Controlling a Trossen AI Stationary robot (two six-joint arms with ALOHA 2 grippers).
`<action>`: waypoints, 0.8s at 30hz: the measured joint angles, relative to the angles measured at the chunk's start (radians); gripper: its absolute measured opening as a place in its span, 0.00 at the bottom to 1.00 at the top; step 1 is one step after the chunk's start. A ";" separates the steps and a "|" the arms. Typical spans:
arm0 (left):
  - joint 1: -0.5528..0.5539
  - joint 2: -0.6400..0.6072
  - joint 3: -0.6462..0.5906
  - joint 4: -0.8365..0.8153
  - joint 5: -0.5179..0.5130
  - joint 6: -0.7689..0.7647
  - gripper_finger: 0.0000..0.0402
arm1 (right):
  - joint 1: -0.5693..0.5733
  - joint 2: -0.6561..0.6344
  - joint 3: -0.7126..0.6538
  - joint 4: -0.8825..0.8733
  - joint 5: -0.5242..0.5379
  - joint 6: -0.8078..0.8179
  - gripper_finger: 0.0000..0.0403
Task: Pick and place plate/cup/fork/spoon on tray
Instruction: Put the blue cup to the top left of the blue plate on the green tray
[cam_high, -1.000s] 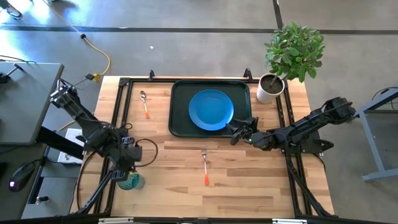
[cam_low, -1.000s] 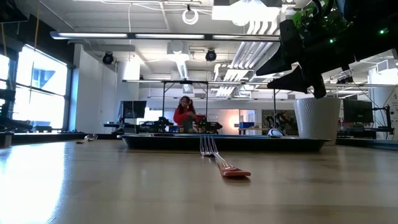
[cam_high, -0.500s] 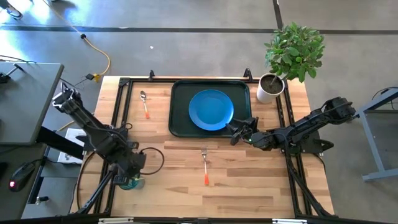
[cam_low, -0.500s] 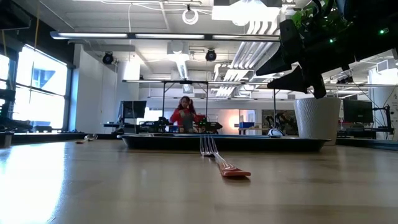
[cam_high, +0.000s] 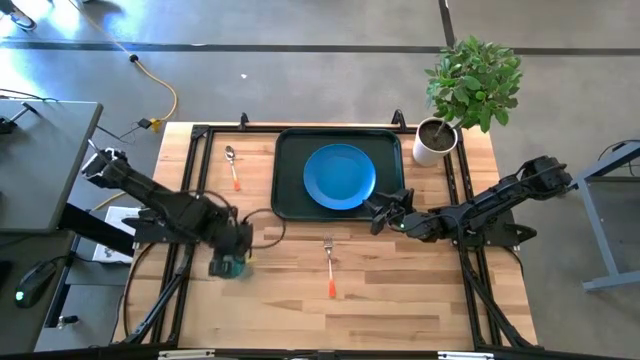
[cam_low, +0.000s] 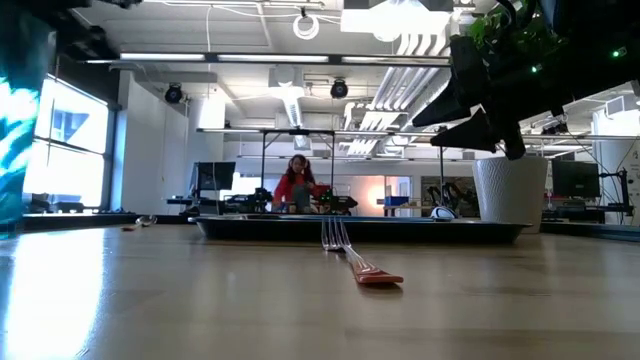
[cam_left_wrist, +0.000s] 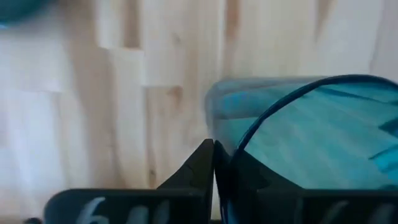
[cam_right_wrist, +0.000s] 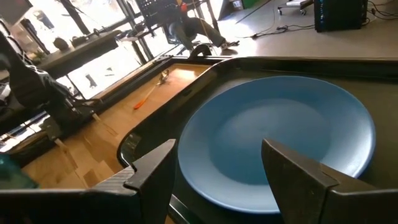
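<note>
The teal cup is at the table's near left, with my left gripper shut on it; it also shows as a teal blur at the low view's left edge. The blue plate lies in the dark-green tray. My right gripper stands open just above the plate's near right edge, touching nothing. The fork lies on the wood in front of the tray. The spoon lies left of the tray. My left gripper pinches the cup's wall at the rim, one finger outside and one inside the cup. The fingers come from above, pointing down. The cup stands upright with its mouth up; whether its bottom is clear of the table I cannot tell.
A white pot with a green plant stands at the far right corner, beside the tray. Black rails run along the table's left and right sides. A person sits in the room beyond the table.
My left gripper has gone down onto the cup at the table's near left edge and taken hold of it. It has then moved with the cup toward the table's right and far edges. My right arm has kept still.
</note>
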 joint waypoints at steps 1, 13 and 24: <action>0.021 0.000 0.019 -0.015 -0.025 0.015 0.03 | 0.000 0.000 0.000 -0.002 -0.003 0.002 0.56; 0.311 0.003 0.271 0.005 -0.563 0.135 0.03 | 0.000 0.000 0.000 -0.010 -0.006 -0.001 0.56; 0.807 0.060 0.319 0.198 -0.268 0.347 0.03 | 0.000 0.000 0.000 -0.011 -0.006 -0.012 0.56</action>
